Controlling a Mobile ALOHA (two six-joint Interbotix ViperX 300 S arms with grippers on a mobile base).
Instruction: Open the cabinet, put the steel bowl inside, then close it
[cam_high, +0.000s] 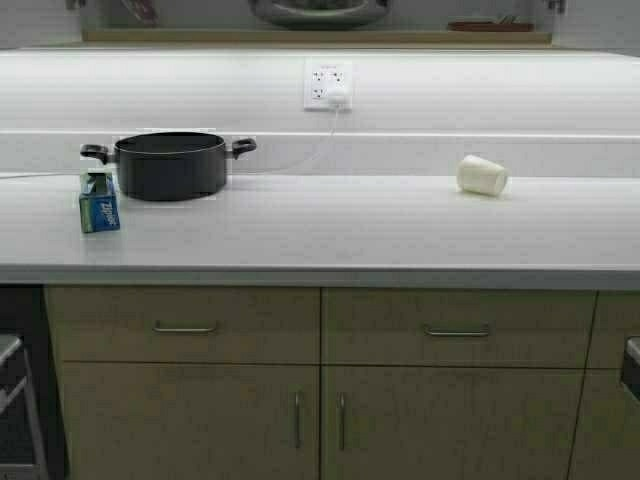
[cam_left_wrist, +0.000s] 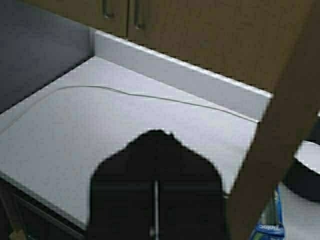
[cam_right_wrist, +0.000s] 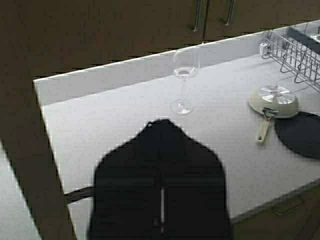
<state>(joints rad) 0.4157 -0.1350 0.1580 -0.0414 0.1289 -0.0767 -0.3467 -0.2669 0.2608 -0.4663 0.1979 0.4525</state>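
Note:
The steel bowl (cam_high: 320, 10) rests on the cabinet's wood-edged shelf (cam_high: 315, 37) at the top edge of the high view, and only its lower part shows. No door covers that opening. A tan door panel (cam_left_wrist: 280, 125) slants beside my left gripper (cam_left_wrist: 157, 132), which is shut and holds nothing above the counter. A dark door panel (cam_right_wrist: 25, 150) stands beside my right gripper (cam_right_wrist: 161, 121), which is also shut and holds nothing above the counter. Neither gripper appears in the high view.
On the counter (cam_high: 330, 230) stand a black two-handled pot (cam_high: 170, 165), a blue box (cam_high: 99, 205) and a tipped white paper cup (cam_high: 483, 176). A wine glass (cam_right_wrist: 184, 80), an upturned pan and a wire rack (cam_right_wrist: 297, 55) show in the right wrist view. A thin cable (cam_left_wrist: 150, 95) crosses the counter.

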